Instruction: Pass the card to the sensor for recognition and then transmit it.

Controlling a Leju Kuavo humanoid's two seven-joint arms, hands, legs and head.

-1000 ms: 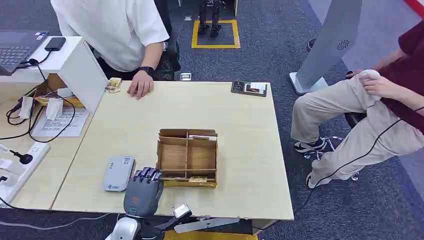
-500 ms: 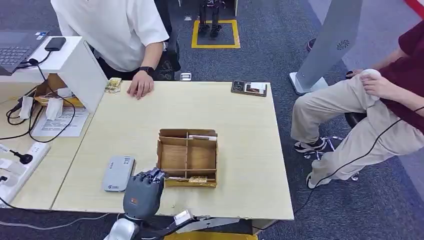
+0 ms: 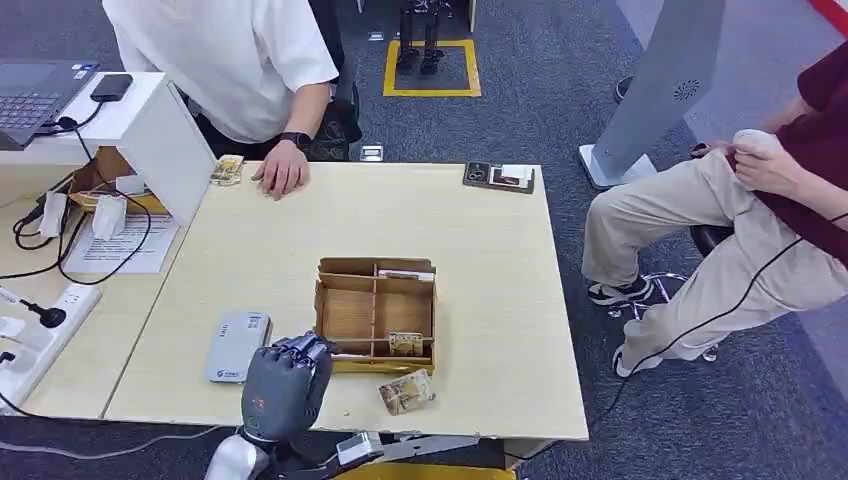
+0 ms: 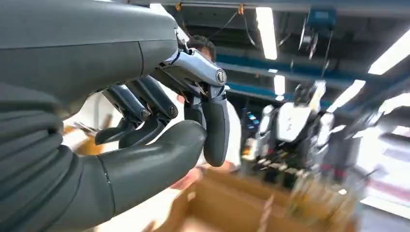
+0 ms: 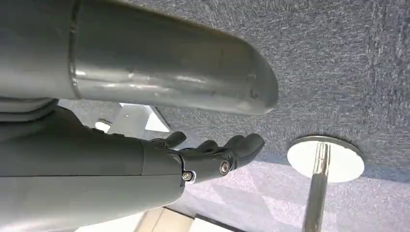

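1. Hovering over the table's [image 3: 480,250] near edge, the left hand [image 3: 285,378] curled its fingers inward and grasped nothing, just left of the cardboard divider box [image 3: 375,312].
2. One card [image 3: 406,391] lay on the table just in front of the box; another card [image 3: 405,343] stood in its front compartment.
3. The grey sensor [image 3: 237,346] lay left of the box.
4. The right hand [image 5: 212,154] hung below, fingers loosely extended, empty.

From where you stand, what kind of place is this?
Probably a robotics lab or test room: a carpeted floor with a yellow marked square, a table with a card reader, and a laptop on the side desk.
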